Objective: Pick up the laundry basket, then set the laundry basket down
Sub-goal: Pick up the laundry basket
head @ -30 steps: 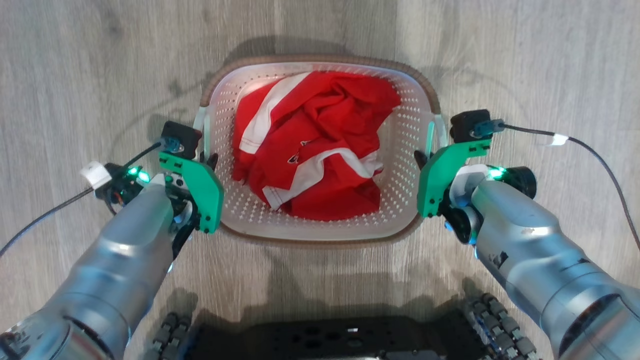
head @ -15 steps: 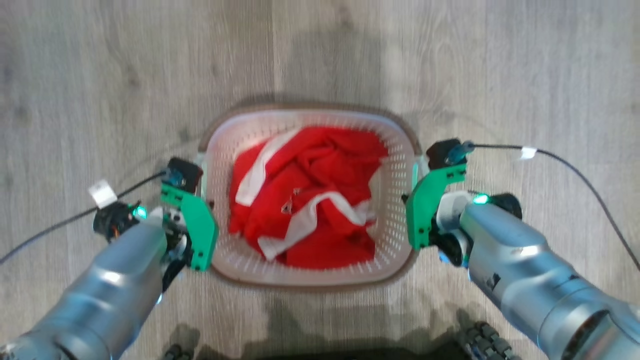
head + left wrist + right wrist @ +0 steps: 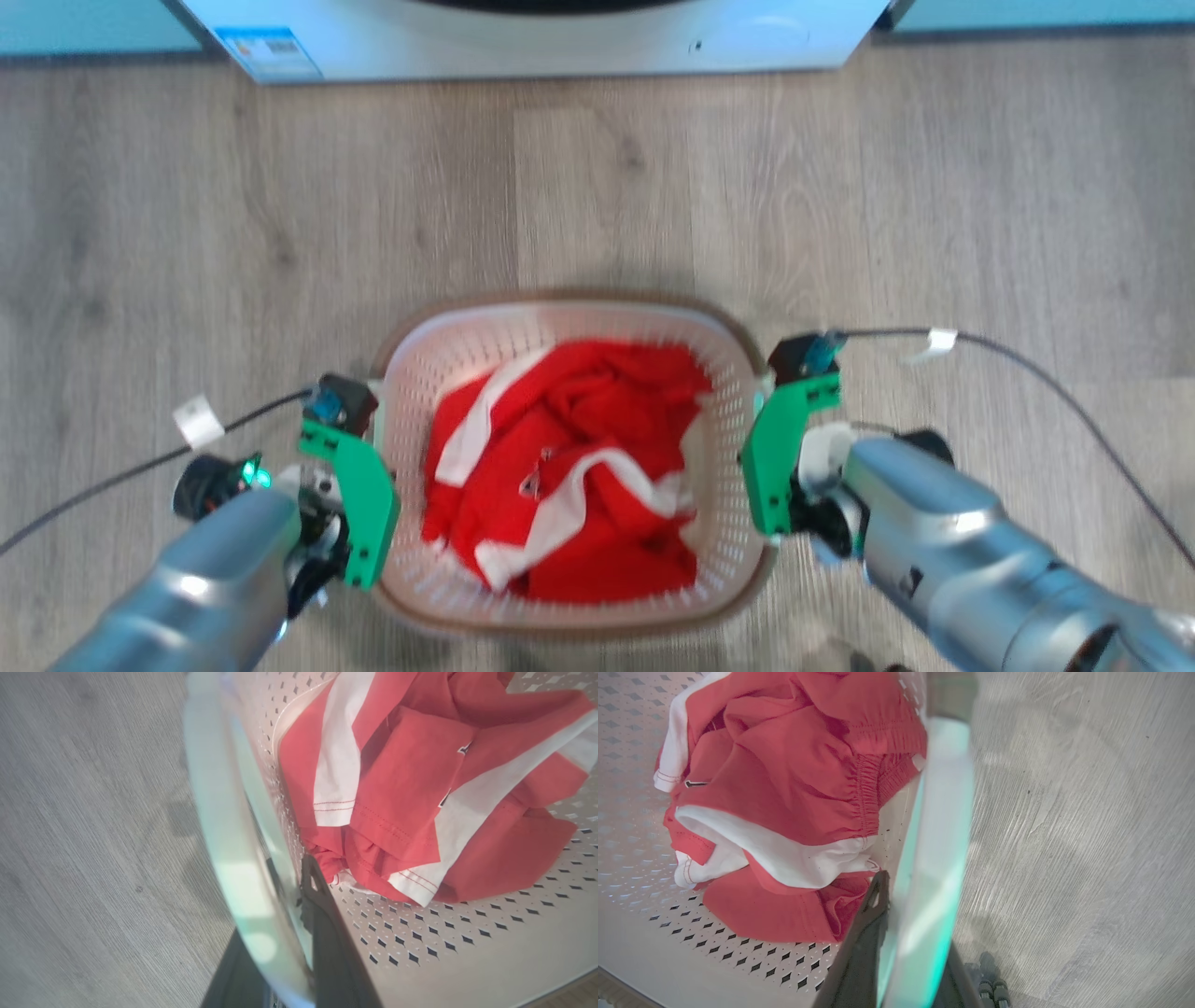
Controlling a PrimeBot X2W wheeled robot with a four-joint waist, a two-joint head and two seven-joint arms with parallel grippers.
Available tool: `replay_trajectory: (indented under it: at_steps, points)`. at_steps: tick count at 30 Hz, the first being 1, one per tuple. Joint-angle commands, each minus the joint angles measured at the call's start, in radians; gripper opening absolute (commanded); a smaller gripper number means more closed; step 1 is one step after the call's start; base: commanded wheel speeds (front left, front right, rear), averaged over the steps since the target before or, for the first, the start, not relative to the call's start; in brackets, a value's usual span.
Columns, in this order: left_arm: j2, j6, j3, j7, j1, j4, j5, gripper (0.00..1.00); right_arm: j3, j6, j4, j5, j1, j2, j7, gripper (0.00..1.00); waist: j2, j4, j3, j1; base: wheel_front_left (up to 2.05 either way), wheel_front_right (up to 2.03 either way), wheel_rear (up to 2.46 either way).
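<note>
Your laundry basket [image 3: 560,301] sits low in the head view, toward 6 o'clock. The washer [image 3: 560,37] stands across the floor [image 3: 187,233] at 12 o'clock. The left gripper [image 3: 275,914] pinches the left handle [image 3: 219,812] at the basket's 9 o'clock, with 1 dark finger inside the wall and 1 outside. The right gripper [image 3: 915,933] pinches the right handle [image 3: 945,765] at 3 o'clock the same way. The base is clear of the floor.

Watch 3 things:
- The handles look thin and smooth. If 1 arm leads the other, a pinch may slide and the basket would tilt.
- The red garment [image 3: 569,467] lies loose, so a jolt could shift its weight.
- Each inner finger sits just beside the cloth, so it might snag when you let go.
</note>
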Motion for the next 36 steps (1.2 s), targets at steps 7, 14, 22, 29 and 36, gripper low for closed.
replay_trajectory:
  at_steps: [7, 14, 22, 29, 36]
  points:
    - [0.070, -0.008, -0.013, 0.057, 0.061, -0.094, -0.024, 0.00, 0.054, 0.009, -0.076, 0.013, 0.074, 0.025, 0.062, 0.00, -0.0001, 0.000, -0.129, 0.0001, 0.00, 0.00, 0.00]
    - [0.105, -0.008, -0.015, 0.094, 0.101, -0.160, -0.032, 0.00, 0.078, 0.009, -0.095, 0.023, 0.101, 0.025, 0.117, 0.00, -0.0001, 0.006, -0.227, 0.0001, 0.00, 0.00, 0.00]
    - [0.169, -0.008, -0.015, 0.172, 0.161, -0.272, -0.066, 0.00, 0.090, 0.009, -0.126, 0.042, 0.140, 0.025, 0.172, 0.00, -0.0001, 0.013, -0.340, 0.0001, 0.00, 0.00, 0.00]
    - [0.244, 0.035, -0.010, 0.201, 0.205, -0.396, -0.090, 0.00, 0.092, 0.009, -0.147, 0.045, 0.153, 0.025, 0.206, 0.00, -0.0001, 0.010, -0.409, 0.0001, 0.00, 0.00, 0.00]
    - [0.306, 0.098, -0.007, 0.226, 0.243, -0.524, -0.107, 0.00, 0.078, 0.009, -0.166, 0.047, 0.157, 0.023, 0.224, 0.00, -0.0001, 0.005, -0.446, 0.0001, 0.00, 0.00, 0.00]
